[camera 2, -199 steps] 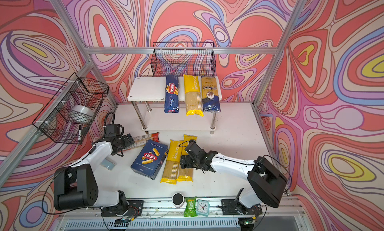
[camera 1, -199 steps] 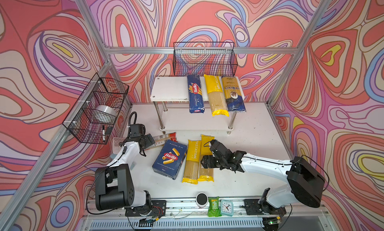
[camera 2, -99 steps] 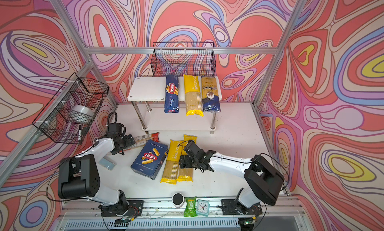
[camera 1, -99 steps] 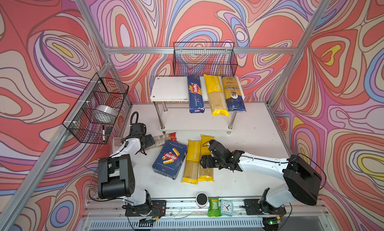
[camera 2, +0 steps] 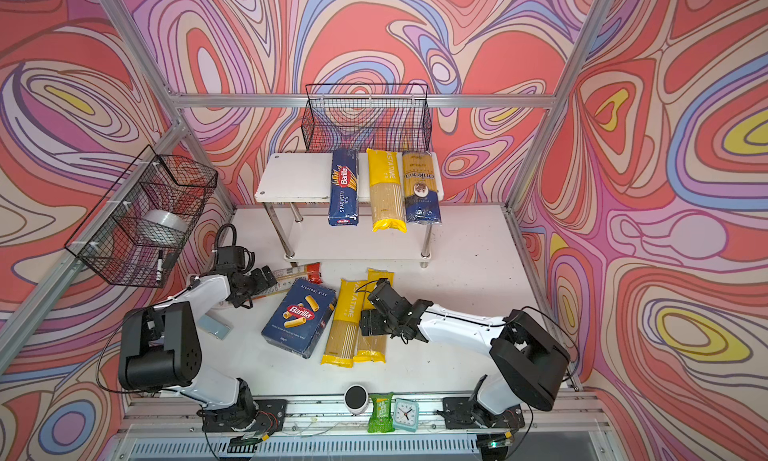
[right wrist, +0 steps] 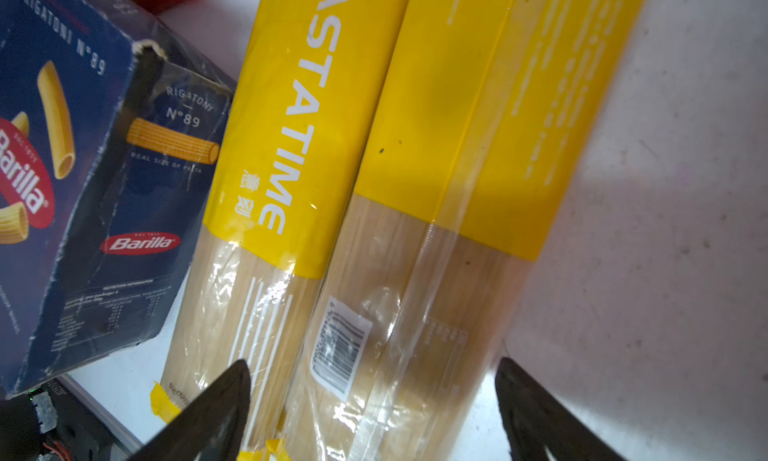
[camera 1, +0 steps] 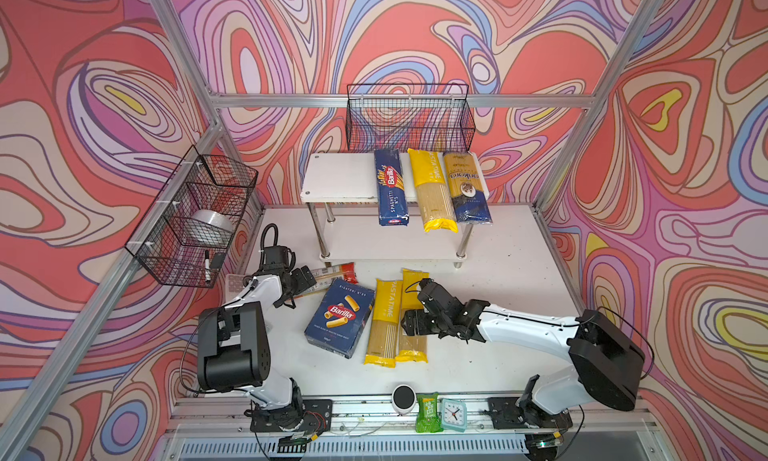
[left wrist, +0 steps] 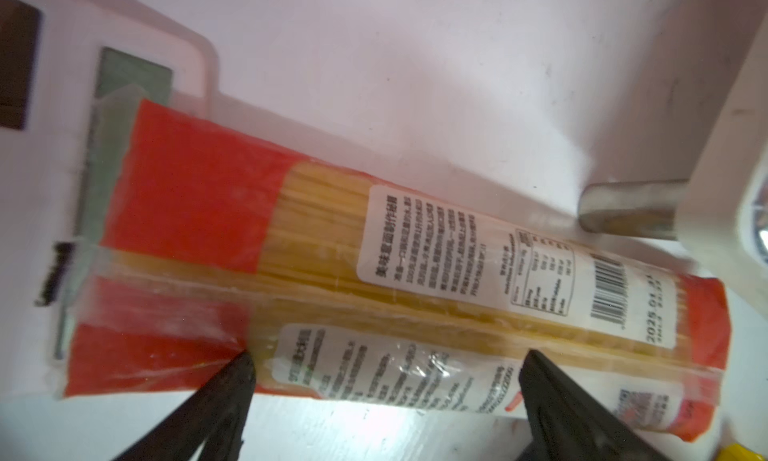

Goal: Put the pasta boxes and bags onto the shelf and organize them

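Pasta bags await shelving: two yellow-ended clear spaghetti packets [camera 1: 382, 326] lie side by side and touching on the white counter [camera 1: 498, 272], just beside a wide dark blue Barilla rigatoni cardboard box [camera 1: 338, 315]. A red-ended clear spaghetti packet [left wrist: 374, 272] lies near a front leg of the white two-tier shelf [camera 1: 345, 176]. A long narrow dark blue Barilla spaghetti box [camera 1: 390, 187], a third yellow-ended packet [camera 1: 432, 189] and a gold and dark blue packet [camera 1: 467, 189] already sit in a row on the upper board. Right hand [right wrist: 374, 363] hovers spread wide and empty over the yellow pair, one fingertip above the box-side packet and the other at the outer packet's far edge. Left hand [left wrist: 386, 357], likewise fully spread and holding nothing, hangs at the red-ended packet's long edge, its jaws set along the length rather than across it. The packets look light but slick in their film, stiff as a bundle yet brittle inside. A hold across the narrow width near the middle would likely balance best, with a modest squeeze. The cardboard box, scuffed at its corners, seems rigid and probably light, best pinched across its thin sides.
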Available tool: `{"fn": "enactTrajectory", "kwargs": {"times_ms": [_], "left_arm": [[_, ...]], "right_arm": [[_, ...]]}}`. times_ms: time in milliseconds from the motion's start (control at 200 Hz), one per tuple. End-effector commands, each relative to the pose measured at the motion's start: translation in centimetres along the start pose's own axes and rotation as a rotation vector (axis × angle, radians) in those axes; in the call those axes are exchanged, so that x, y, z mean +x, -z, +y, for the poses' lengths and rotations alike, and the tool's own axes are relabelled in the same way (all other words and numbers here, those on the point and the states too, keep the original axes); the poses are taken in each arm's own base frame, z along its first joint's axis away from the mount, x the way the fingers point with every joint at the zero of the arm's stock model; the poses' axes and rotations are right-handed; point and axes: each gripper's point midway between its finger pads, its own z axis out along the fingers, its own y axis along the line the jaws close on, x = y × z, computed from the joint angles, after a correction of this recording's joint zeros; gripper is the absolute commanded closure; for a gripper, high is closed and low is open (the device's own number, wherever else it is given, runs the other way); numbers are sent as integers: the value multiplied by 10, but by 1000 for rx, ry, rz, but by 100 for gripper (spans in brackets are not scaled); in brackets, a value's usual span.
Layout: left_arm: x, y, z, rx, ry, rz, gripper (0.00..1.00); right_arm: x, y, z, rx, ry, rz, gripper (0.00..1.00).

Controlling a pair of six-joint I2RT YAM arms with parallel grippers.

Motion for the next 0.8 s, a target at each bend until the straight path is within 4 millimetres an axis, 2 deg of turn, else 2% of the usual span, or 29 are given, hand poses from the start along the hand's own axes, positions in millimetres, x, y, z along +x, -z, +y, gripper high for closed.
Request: {"fn": "enactTrajectory", "kwargs": {"times_ms": [0,220,366,456,561,651,796], "left_arm": [[26,-6,-10,74,31,85,0],[38,-1,-32,153,6,78,0],[51,4,-51,176,-48,88,0],[51,16,-52,180,-40,70,0],[46,40,-45,150,-49,22,0],[44,59,-50,181,-45,1,0],[51,77,-46,196,-29,-17,0]], "right_arm": [[-10,8,1,3,5,-37,5],[-11,9,8,-34,1,-44,4],[-7,7,2,-27,-30,-34,4],[-3,6,-6,16,-50,-19,4],[-1,6,-15,69,-64,-9,4],[-1,5,-24,129,-72,-11,4],[0,-5,-22,163,-60,1,3]]}}
